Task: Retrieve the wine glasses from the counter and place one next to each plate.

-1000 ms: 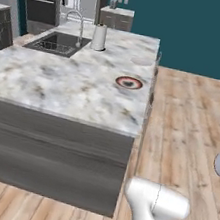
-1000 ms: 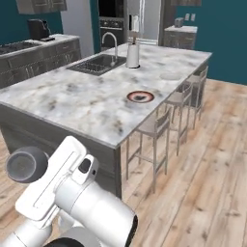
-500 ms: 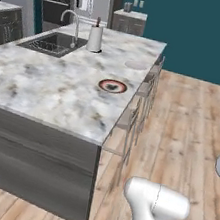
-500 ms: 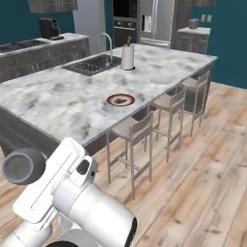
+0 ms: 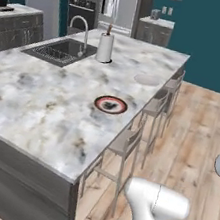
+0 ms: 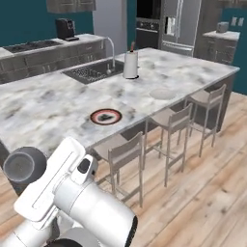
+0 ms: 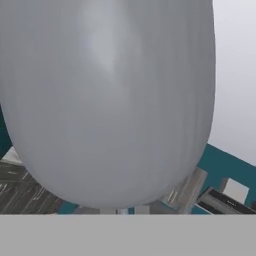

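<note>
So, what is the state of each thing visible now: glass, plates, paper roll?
Smoky grey wine glass: lifted, close before the hand camera, apparently held.
Red-rimmed round plate with dark centre: flat on the marble island, no glass beside it.
Plain off-white round plate: flat there, no glass beside it.
White paper towel roll: upright by the sink.

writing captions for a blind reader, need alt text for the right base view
A marble island holds a red-rimmed plate and an off-white plate near its stool side, a sink behind. The white arm fills the foreground.
</note>
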